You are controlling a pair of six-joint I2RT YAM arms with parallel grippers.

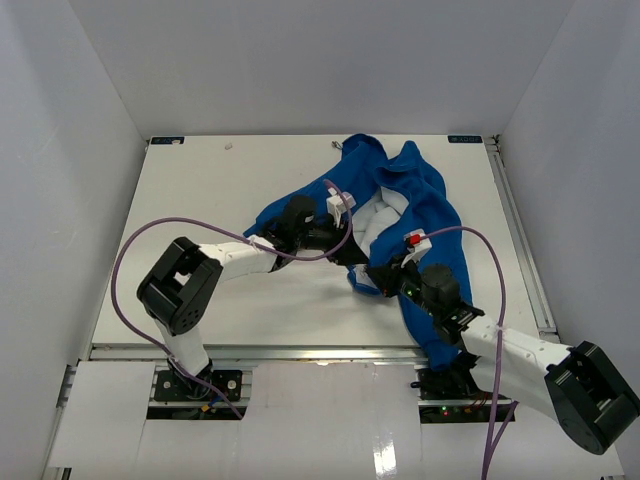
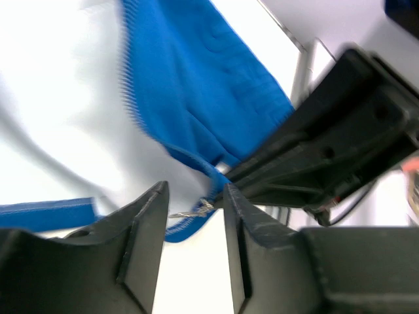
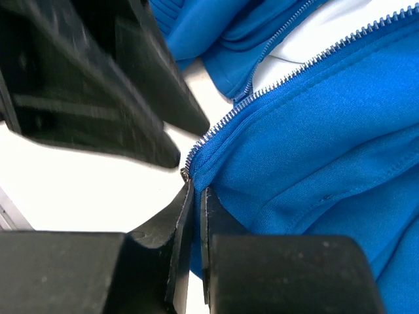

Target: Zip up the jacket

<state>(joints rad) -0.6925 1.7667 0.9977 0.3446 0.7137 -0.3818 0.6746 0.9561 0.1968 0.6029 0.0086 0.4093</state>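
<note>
The blue jacket [image 1: 430,200] lies open on the white table, its white lining [image 1: 385,215] showing. My right gripper [image 1: 372,277] is shut on the jacket's bottom hem right beside the zipper's lower end, as the right wrist view [image 3: 197,188] shows; the zipper teeth [image 3: 275,85] run up and away from it. My left gripper [image 1: 350,252] is just beside it. In the left wrist view the left gripper [image 2: 194,190] is open, and the small metal zipper pull [image 2: 193,210] on the blue edge [image 2: 196,118] sits between its fingertips.
The two grippers nearly touch: the right gripper's black body [image 2: 327,150] fills the right of the left wrist view. The left fingers [image 3: 131,98] loom at the upper left of the right wrist view. Purple cables [image 1: 130,250] loop over the table. The table's metal rail [image 1: 525,250] runs along the right.
</note>
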